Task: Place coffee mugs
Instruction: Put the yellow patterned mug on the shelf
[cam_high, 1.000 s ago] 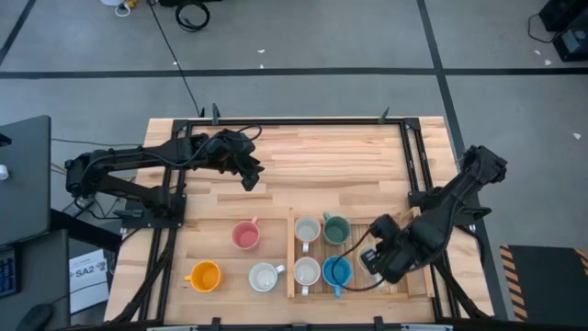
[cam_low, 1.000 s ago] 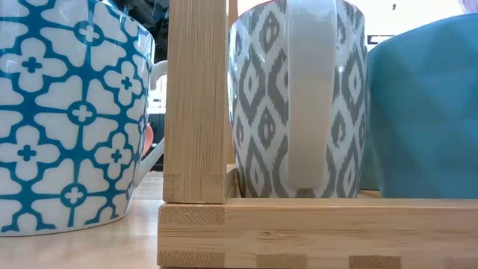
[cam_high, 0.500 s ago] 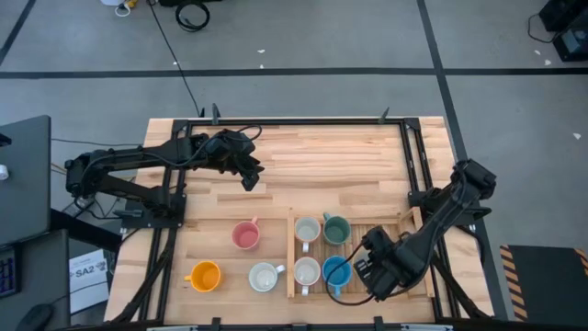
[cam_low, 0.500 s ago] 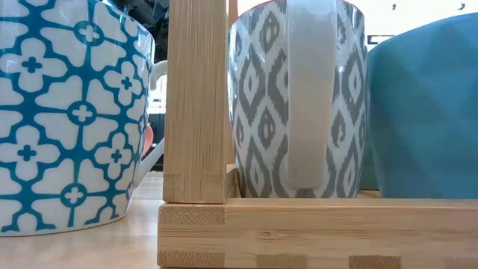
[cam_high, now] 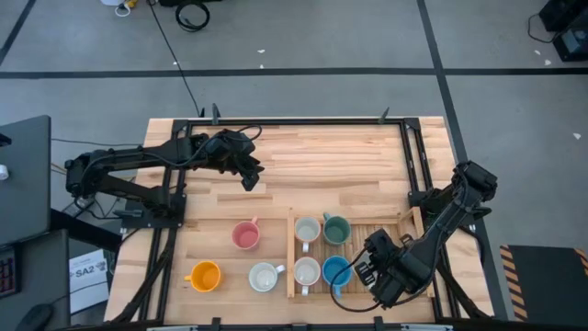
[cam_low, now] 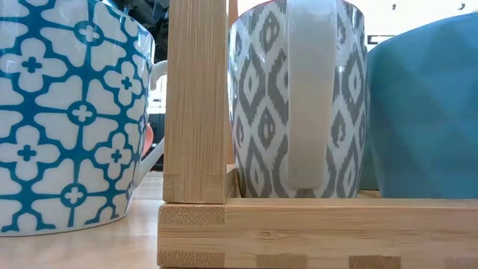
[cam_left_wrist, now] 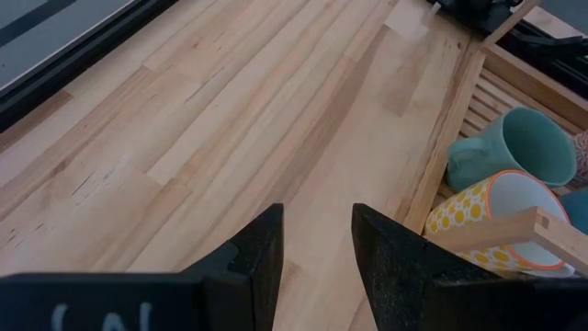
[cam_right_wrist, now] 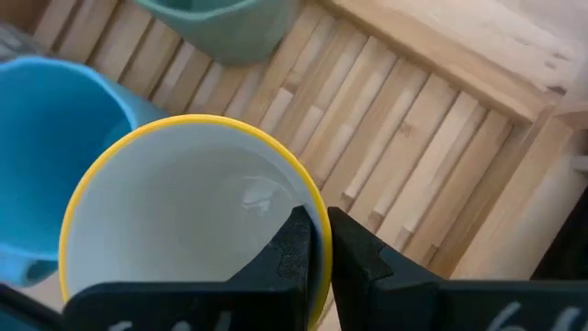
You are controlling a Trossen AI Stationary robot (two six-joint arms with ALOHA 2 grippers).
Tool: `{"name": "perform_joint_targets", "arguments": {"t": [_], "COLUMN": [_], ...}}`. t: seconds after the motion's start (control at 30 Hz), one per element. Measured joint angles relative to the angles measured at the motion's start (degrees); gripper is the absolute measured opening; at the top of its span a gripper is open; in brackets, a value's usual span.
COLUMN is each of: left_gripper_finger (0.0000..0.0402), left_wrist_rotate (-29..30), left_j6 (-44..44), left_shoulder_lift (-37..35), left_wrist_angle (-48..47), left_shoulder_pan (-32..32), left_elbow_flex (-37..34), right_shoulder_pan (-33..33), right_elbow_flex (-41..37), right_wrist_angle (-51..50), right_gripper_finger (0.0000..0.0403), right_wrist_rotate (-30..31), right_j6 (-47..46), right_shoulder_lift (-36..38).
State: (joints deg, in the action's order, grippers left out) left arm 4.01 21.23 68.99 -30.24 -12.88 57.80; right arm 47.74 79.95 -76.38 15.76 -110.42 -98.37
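My right gripper (cam_high: pixel 372 269) (cam_right_wrist: pixel 320 230) is over the near right part of the wooden tray (cam_high: pixel 395 221), shut on a coffee mug with a yellow rim and white inside (cam_right_wrist: pixel 184 221). Beside it in the tray stand a blue mug (cam_high: pixel 336 270) (cam_right_wrist: pixel 46 138), a green mug (cam_high: pixel 336 229) and two whitish mugs (cam_high: pixel 307 230) (cam_high: pixel 306 270). A pink mug (cam_high: pixel 245 235), an orange mug (cam_high: pixel 204 275) and a white mug (cam_high: pixel 265 276) stand on the table left of the tray. My left gripper (cam_high: pixel 250 175) (cam_left_wrist: pixel 317 248) waits open above the far left of the table. My right gripper pinches the mug's rim (cam_right_wrist: pixel 317 213), one finger (cam_right_wrist: pixel 296 244) inside the mug and one (cam_right_wrist: pixel 354 250) outside. The fingers come from above, pointing steeply down. The mug stays upright, mouth up, over the tray's slats; whether its base rests on them I cannot tell.
The low view sits close behind the tray's corner post (cam_low: pixel 196 97), between a blue-flowered mug (cam_low: pixel 67 112) and a grey-patterned mug (cam_low: pixel 299 97). Bare slats (cam_right_wrist: pixel 404 119) show in the tray's right half. Black frame rails (cam_high: pixel 418 165) run along the table's sides.
My right gripper has come down and moved toward the table's near edge with the yellow-rimmed mug, tipping more steeply downward, and ended beside the blue mug. Most of this happened in the first half second.
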Motion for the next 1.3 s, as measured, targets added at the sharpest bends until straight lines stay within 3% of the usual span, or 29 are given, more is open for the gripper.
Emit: {"name": "perform_joint_targets", "arguments": {"t": [0.6, 1.3], "left_gripper_finger": [0.0137, 0.0137], "left_wrist_rotate": [0.0, 0.0], "left_j6": [0.02, 0.02], "left_shoulder_lift": [0.0, 0.0], "left_wrist_angle": [-0.02, 0.0], "left_shoulder_pan": [0.0, -0.02], "left_elbow_flex": [0.0, 0.0], "right_shoulder_pan": [2.17, 2.06], "right_elbow_flex": [-8.22, -8.49], "right_wrist_angle": [9.28, 10.43], "right_gripper_finger": [0.0031, 0.0058], "right_wrist_rotate": [1.3, -3.35], "right_j6": [-3.6, -0.85], "right_shoulder_lift": [0.13, 0.09]}}
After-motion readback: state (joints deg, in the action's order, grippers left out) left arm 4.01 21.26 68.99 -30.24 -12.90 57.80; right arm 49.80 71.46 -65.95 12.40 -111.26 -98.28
